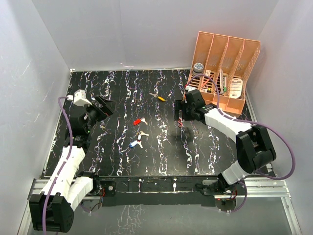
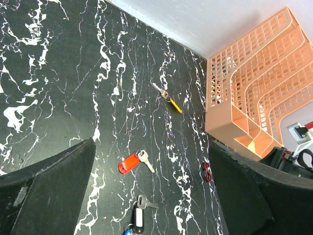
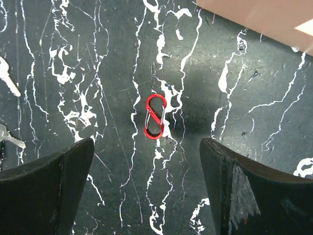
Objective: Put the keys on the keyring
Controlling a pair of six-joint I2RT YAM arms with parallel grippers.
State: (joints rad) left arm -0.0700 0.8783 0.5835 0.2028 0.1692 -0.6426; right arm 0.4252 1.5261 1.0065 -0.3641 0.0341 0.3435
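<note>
A peach lattice file rack [image 1: 230,54] stands at the far right corner of the black, white-veined tabletop [image 1: 117,90]. Its slots hold a few small items [image 1: 235,87].

Soft, even light from above fills all three views: the pale walls [image 1: 146,34] read bright, the black marbled counter [image 1: 161,147] dark and matte. In the right wrist view a faint shadow lies at three o'clock of the keyring [image 3: 155,117]. The near fingers [image 3: 46,191] look slightly soft.
</note>
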